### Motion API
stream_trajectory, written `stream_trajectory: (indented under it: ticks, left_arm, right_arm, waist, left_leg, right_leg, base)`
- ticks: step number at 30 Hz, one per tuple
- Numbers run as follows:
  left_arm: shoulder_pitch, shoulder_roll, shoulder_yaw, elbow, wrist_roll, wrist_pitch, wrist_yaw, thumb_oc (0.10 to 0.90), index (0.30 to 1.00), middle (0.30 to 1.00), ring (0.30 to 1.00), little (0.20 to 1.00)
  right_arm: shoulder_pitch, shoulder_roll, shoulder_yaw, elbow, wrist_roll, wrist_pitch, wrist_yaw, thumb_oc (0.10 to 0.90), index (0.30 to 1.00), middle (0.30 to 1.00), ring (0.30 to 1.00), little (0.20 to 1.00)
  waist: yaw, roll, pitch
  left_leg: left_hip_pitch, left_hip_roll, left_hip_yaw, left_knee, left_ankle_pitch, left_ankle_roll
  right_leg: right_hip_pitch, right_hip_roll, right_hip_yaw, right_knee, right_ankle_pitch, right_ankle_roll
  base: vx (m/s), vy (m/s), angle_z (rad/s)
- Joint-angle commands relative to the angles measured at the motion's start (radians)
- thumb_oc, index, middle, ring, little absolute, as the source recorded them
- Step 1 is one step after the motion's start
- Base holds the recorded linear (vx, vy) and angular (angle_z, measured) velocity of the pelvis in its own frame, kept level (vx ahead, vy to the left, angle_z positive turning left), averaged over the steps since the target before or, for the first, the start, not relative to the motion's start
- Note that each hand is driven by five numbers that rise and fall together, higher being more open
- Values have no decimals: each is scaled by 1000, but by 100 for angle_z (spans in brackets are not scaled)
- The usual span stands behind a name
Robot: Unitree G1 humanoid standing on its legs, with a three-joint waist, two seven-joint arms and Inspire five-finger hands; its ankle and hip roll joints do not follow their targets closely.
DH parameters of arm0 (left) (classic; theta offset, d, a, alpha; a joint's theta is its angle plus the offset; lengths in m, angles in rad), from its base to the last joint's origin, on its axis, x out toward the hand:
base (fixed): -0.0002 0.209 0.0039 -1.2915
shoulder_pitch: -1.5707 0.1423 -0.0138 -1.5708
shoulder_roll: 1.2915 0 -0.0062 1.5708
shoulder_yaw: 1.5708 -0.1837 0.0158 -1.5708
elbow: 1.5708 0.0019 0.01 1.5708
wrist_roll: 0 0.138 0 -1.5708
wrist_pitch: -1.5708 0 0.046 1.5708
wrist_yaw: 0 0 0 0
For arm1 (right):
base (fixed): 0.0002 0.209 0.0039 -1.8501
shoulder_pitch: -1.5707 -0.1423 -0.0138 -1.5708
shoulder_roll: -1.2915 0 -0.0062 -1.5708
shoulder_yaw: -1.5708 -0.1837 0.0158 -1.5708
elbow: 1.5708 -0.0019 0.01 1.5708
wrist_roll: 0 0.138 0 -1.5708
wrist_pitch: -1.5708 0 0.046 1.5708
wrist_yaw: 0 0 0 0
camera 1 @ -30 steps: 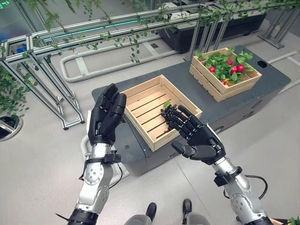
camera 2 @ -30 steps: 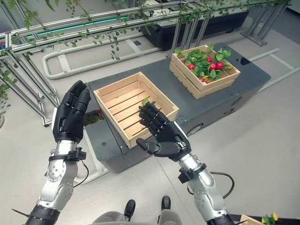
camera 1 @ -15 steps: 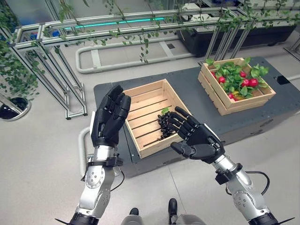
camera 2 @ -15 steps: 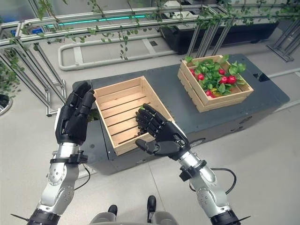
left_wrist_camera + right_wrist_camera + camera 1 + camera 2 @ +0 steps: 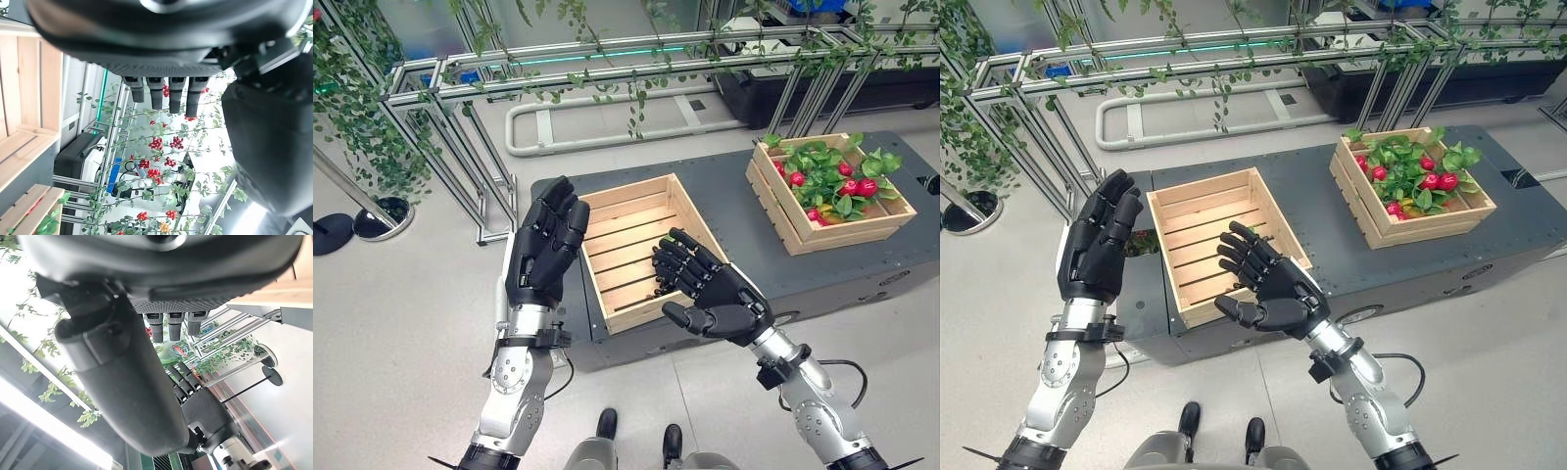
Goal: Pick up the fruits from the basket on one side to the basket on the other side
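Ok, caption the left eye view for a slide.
Both open robot hands, left and right, raised at the near wooden crate; far crate holds red fruits among leaves.

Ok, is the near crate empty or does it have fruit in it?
It has fruit in it: the near crate has dark grapes; the right hand hides one part. The red fruit sits in the far crate.

Both arms are raised in front of the body. The left hand is held upright beside the left edge of the near crate, fingers straight and together. The right hand is held over the crate's near right corner, fingers spread and relaxed, nothing held.
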Motion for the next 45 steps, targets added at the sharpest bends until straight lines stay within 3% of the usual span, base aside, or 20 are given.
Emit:
stream_trajectory:
  ticks: [1, 3, 6, 11, 14, 16, 18, 20, 22, 25, 28, 29, 31, 35, 38, 42, 45]
  left_arm:
    - [-19, 23, 28, -61, -8, -170, -56, 800, 900, 900, 900, 900]
    - [-24, 18, 18, -54, -10, -181, -73, 800, 900, 900, 900, 900]
    - [-18, 25, 14, -61, -17, -192, -68, 800, 900, 900, 900, 900]
    - [-18, 51, 15, -75, -37, -139, -90, 800, 900, 900, 900, 900]
    - [-30, 57, 10, -82, -34, -114, -96, 800, 900, 900, 900, 900]
    - [-39, 65, 3, -93, -25, -91, -88, 800, 900, 900, 900, 900]
    - [-54, 72, 5, -91, -16, -77, -74, 800, 900, 900, 900, 900]
    - [-63, 76, 11, -87, -10, -71, -69, 800, 900, 900, 900, 900]
    - [-74, 77, 21, -86, -10, -56, -74, 800, 900, 900, 900, 900]
    - [-90, 73, 8, -86, 15, -61, -68, 800, 900, 900, 900, 900]
    - [-102, 70, -5, -79, 46, -77, -64, 800, 900, 900, 900, 900]
    - [-108, 66, -17, -78, 81, -81, -52, 800, 900, 900, 900, 900]
    - [-99, 73, -18, -84, 117, -75, -37, 800, 900, 900, 900, 900]
    - [-76, 103, 11, -83, 217, -87, -18, 800, 900, 900, 900, 900]
    - [-83, 121, 17, -77, 270, -79, 7, 800, 900, 900, 900, 900]
    - [-153, 158, 16, -27, 444, -77, 80, 800, 900, 900, 900, 900]
    - [-182, 181, 22, 5, 525, -60, 116, 800, 900, 900, 900, 900]
  right_arm:
    - [-16, 8, -7, -51, 23, -84, 103, 800, 900, 900, 900, 900]
    - [-10, -2, -9, -33, 34, -104, 120, 800, 900, 900, 900, 900]
    - [-1, -7, -2, -29, 48, -112, 142, 800, 900, 900, 900, 900]
    - [21, -3, -2, -73, 58, -107, 87, 800, 900, 900, 900, 900]
    - [27, 9, -2, -78, 55, -117, 53, 800, 900, 900, 900, 900]
    - [25, 20, -1, -73, 47, -121, 37, 800, 900, 900, 900, 900]
    - [17, 34, 4, -73, 40, -122, 34, 800, 900, 900, 900, 900]
    - [15, 42, 9, -77, 33, -119, 32, 800, 900, 900, 900, 900]
    - [6, 43, 13, -78, 35, -113, 29, 800, 900, 900, 900, 900]
    - [-18, 37, 13, -65, 47, -134, 23, 800, 900, 900, 900, 900]
    - [-36, 46, 12, -57, 45, -143, 24, 800, 900, 900, 900, 900]
    - [-50, 52, 16, -59, 36, -145, 14, 800, 900, 900, 900, 900]
    - [-56, 59, 16, -74, 33, -141, -1, 800, 900, 900, 900, 900]
    - [-29, 43, -18, -94, 46, -112, 19, 800, 900, 900, 900, 900]
    - [-19, 26, -27, -112, 38, -109, -19, 800, 900, 900, 900, 900]
    - [-42, 11, -55, -119, 19, -156, -98, 800, 900, 900, 900, 900]
    - [-38, 12, -84, -116, -29, -152, -150, 800, 900, 900, 900, 900]
  waist:
    - [14, 27, -88]
    - [12, 31, -89]
    - [17, 36, -90]
    - [35, 22, -115]
    - [36, 20, -125]
    - [35, 19, -129]
    - [33, 23, -122]
    - [35, 25, -118]
    - [40, 24, -117]
    - [43, 25, -113]
    - [42, 20, -105]
    - [41, 14, -100]
    - [39, 12, -94]
    - [18, 9, -94]
    - [9, 9, -88]
    - [-13, 30, -78]
    - [-36, 45, -74]
  left_leg:
    - [-75, 28, 71, -82, 181, 20]
    - [-81, 33, 108, -82, 173, 20]
    - [-55, 19, 85, -82, 166, 31]
    - [26, -32, 76, -67, 108, 84]
    - [44, -45, 66, -71, 95, 104]
    - [50, -57, 68, -65, 82, 124]
    - [62, -69, 89, -55, 65, 146]
    - [73, -72, 102, -52, 53, 151]
    - [87, -71, 115, -52, 43, 150]
    - [95, -63, 118, -50, 40, 134]
    - [91, -65, 117, -54, 34, 132]
    - [91, -67, 117, -54, 20, 134]
    - [96, -51, 110, -56, 5, 134]
    - [90, -22, 112, -9, -9, 119]
    - [81, -7, 113, 7, -3, 106]
    - [70, 18, 113, -42, 32, 89]
    - [75, 26, 110, -67, 46, 81]
  right_leg:
    - [23, 9, -9, 1, 20, 47]
    - [38, 2, -37, 1, 9, 48]
    - [62, -9, -37, 8, -8, 54]
    - [64, -80, -57, 106, -42, 105]
    - [46, -101, -61, 160, -61, 118]
    - [13, -120, -68, 237, -55, 134]
    - [-60, -147, -85, 377, -8, 156]
    - [-97, -157, -96, 429, 11, 158]
    - [-106, -166, -114, 417, 19, 155]
    - [-106, -148, -119, 265, 11, 136]
    - [-119, -152, -98, 177, 58, 142]
    - [-132, -170, -73, 113, 112, 156]
    - [-145, -187, -35, 87, 147, 165]
    - [-147, -155, -19, 101, 95, 170]
    - [-144, -148, -23, 92, 90, 161]
    - [-155, -124, -36, 80, 68, 141]
    - [-157, -107, -37, 82, 52, 130]
  base:
    - [181, 220, 14]
    - [202, 253, 20]
    - [246, 312, 14]
    - [273, 357, -23]
    - [229, 363, 10]
    - [126, 275, 19]
    - [85, 279, 15]
    - [84, 216, -10]
    - [91, 101, -25]
    - [42, -47, -12]
    - [-7, -135, 1]
    - [1, -226, 14]
    - [25, -356, 20]
    - [80, -293, 14]
    - [29, -230, 1]
    - [-74, -163, 3]
    - [-42, -83, 9]
